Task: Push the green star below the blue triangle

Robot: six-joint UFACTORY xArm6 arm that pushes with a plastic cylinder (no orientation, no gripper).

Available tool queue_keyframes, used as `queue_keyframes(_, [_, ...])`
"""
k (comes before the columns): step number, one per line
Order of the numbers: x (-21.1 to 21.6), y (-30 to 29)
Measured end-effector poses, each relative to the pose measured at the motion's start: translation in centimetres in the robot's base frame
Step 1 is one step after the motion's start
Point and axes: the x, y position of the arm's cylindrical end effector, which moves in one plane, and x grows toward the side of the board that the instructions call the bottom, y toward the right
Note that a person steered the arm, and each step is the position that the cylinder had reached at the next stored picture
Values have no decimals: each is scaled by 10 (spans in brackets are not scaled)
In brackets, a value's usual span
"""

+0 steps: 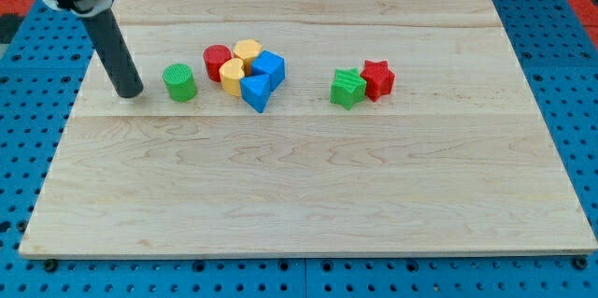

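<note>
Green star lies right of the board's centre, in the upper half of the wooden board, touching the red star on its right side. It is well apart from my tip, which rests on the board far over at the view's left, with the whole cluster of blocks between the two. My tip is a plain rod end: it has no jaws to open or close, it holds nothing, and it touches no block. The nearest block to it is the green cylinder, just beside it on the right with a narrow gap showing. The blue triangle sits at the lower front of the central cluster, left of the green star and clear of it. Packed against it are a blue cube, a red cylinder and two yellow blocks whose shapes are partly hidden by their neighbours and cannot be stated with certainty. The rod's upper mount is cut off at the view's top left corner.
</note>
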Motion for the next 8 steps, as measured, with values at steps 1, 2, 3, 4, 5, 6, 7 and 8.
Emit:
queue_keyframes(1, [-6, 35])
queue_keyframes(2, [-6, 67])
queue_keyframes(3, [33, 73])
queue_keyframes(4, [63, 177])
queue_keyframes(5, [22, 273])
queue_keyframes(6, [-26, 334])
queue_keyframes(7, [-73, 351])
queue_keyframes(8, [-61, 333])
